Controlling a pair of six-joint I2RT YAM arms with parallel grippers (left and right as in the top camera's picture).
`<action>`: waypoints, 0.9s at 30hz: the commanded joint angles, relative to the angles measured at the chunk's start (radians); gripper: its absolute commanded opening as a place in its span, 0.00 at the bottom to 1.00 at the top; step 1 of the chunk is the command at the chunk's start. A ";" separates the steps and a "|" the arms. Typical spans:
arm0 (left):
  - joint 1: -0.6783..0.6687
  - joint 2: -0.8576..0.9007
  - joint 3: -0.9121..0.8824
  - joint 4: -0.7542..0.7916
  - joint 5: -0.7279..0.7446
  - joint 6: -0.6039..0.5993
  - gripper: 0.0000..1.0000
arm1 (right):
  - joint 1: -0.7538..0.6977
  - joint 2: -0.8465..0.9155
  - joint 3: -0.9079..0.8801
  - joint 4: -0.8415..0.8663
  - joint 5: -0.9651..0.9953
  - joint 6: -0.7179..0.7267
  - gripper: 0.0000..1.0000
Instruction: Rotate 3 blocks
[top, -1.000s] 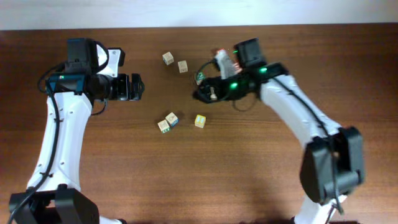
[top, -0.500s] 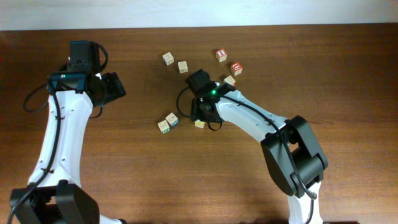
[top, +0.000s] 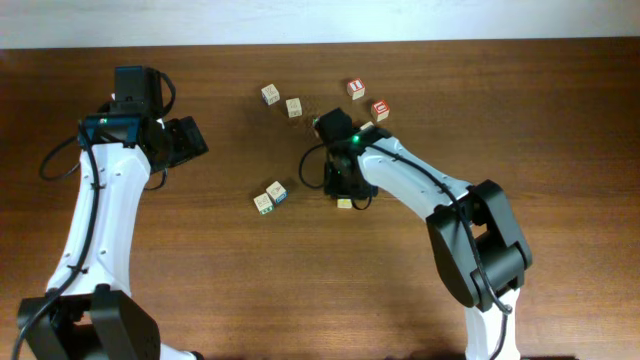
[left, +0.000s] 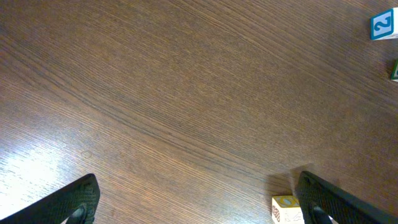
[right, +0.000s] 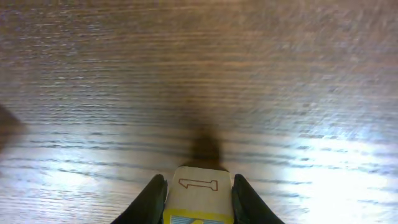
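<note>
The right pincer (right: 198, 186) is squeezing the yellow-faced block (right: 199, 200) between its two fingers, low over the middle of the bench (right: 186, 74). The left pincer (left: 198, 183) is hanging wide open. The blue-marked block (top: 277, 191) and the pale block (top: 263, 203) are sitting side by side, apart from both pincers.

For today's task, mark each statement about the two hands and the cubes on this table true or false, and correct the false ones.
1. The right hand grips the yellow block. True.
2. The left hand is shut. False: it is wide open.
3. Two red-marked cubes lie on the table. True.
4. The blue-marked block is stacked on another cube. False: it sits on the table beside a pale cube.
</note>
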 joint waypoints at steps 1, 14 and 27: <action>0.000 0.005 0.016 0.002 -0.015 -0.010 0.99 | -0.032 0.016 0.016 0.005 0.005 -0.094 0.26; 0.000 0.005 0.016 0.002 -0.015 -0.010 0.99 | -0.031 0.016 0.250 -0.087 -0.185 -0.280 0.58; 0.000 0.005 0.016 0.001 -0.015 -0.010 0.99 | 0.171 0.166 0.246 0.156 -0.158 -0.379 0.59</action>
